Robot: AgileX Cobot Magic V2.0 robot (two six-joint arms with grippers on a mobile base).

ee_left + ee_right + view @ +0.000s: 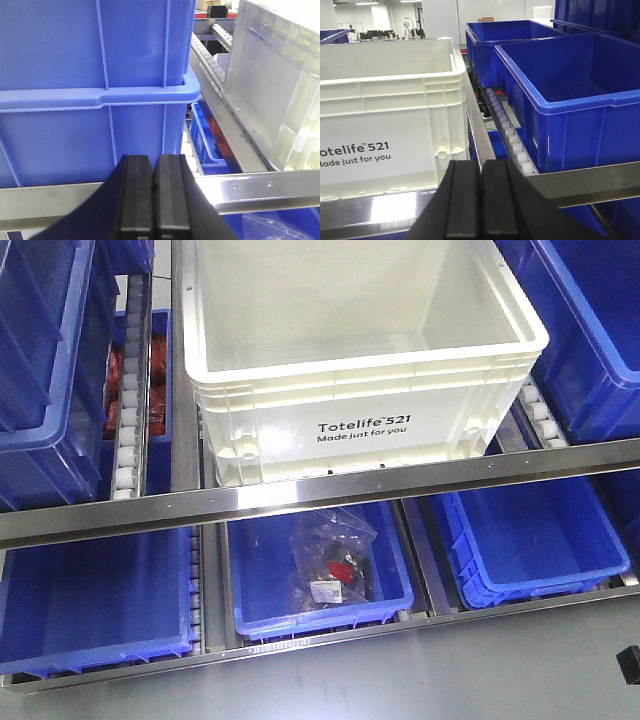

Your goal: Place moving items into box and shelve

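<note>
The white box (360,360) sits on the upper shelf level, its printed front wall just behind the steel front rail (320,490), between blue bins (50,360) toward the left and right ends of that shelf. What shows of its inside in the front view, the far walls and part of the floor, is bare; the near part of the floor is hidden behind its front wall, so whether the round moving items are in there cannot be told, and they show nowhere else in any view. On the lower shelf, the middle blue bin holds only a clear crinkled bag (335,560) with something red inside. The left hand (152,200) is closed with its pads pressed together and nothing between them, hanging low in front of the rail before a blue bin at the left end of the shelf. The right hand (481,205) is likewise closed on nothing, in front of the rail near the box's right front corner. Judging from this, the box already stands on the shelf and both hands are free, so the task looks at or near its end, though the packing itself cannot be confirmed
</note>
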